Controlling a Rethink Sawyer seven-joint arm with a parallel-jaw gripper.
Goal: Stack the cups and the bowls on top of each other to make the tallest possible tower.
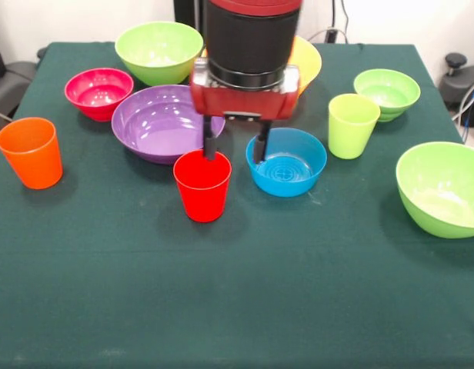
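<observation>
Gripper at frame centre hangs wide open and empty, one finger above the red cup's rim, the other at the blue bowl, probably lining up a grasp.

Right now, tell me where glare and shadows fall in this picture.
Front view: white glare streaks the purple bowl and the magenta bowl; soft shadows spread beside the red cup and orange cup; the arm hides much of the yellow bowl.
</observation>
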